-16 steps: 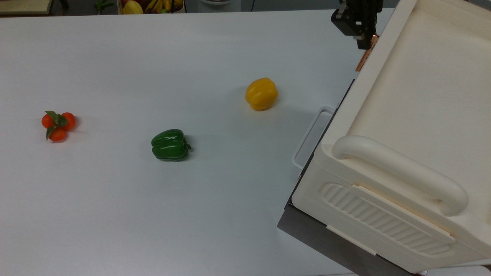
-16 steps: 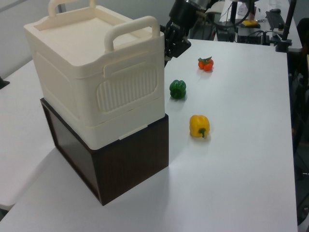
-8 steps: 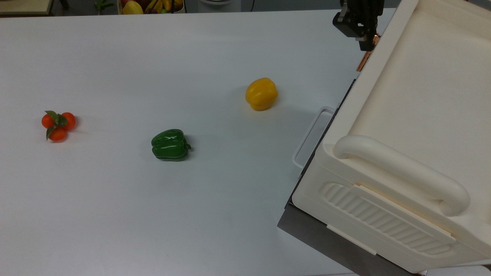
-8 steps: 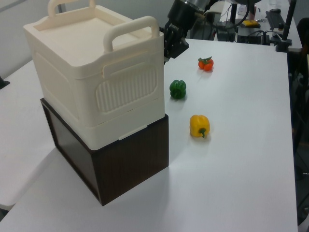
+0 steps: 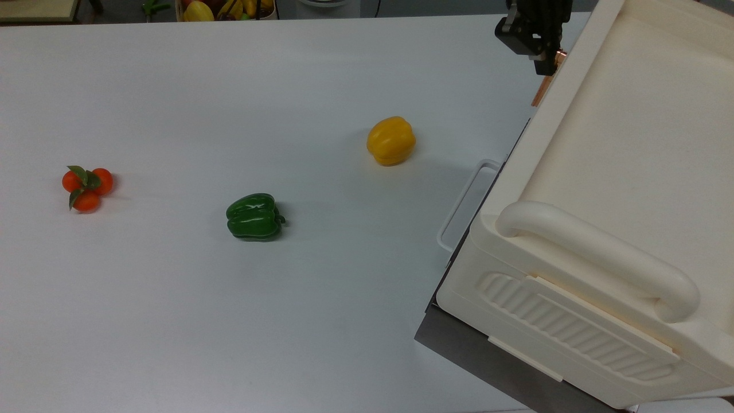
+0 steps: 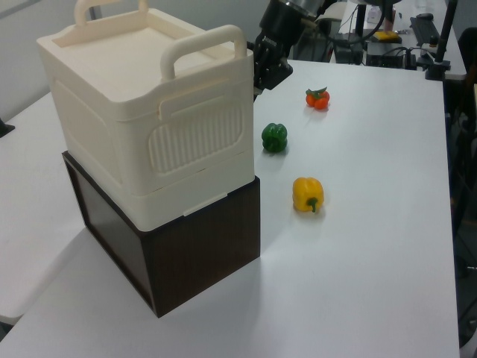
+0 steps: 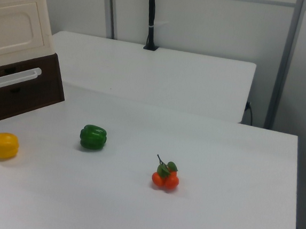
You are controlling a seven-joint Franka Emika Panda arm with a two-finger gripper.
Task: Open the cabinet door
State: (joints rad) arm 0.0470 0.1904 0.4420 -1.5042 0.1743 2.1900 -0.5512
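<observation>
Pincer: black pincer [image 5: 545,57] at the copper bar handle [image 5: 542,92] in the top view; grip state cannot be told
Cabinet door: cream cabinet door [image 7: 11,30] on the cabinet front, above the dark drawer [image 7: 21,89]; flush
Tabletop: white tabletop [image 5: 229,315]; yellow pepper [image 5: 391,140], green pepper [image 5: 254,216], tangerines [image 5: 87,186] well apart

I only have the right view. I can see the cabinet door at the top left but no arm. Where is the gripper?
Observer: In the top view the gripper is at the upper end of the copper bar handle, on the edge of the cabinet door.
Operator: Which way does the arm come in?
Observer: In the left view the arm slants down from the table's far end to the front corner of the cabinet.
</observation>
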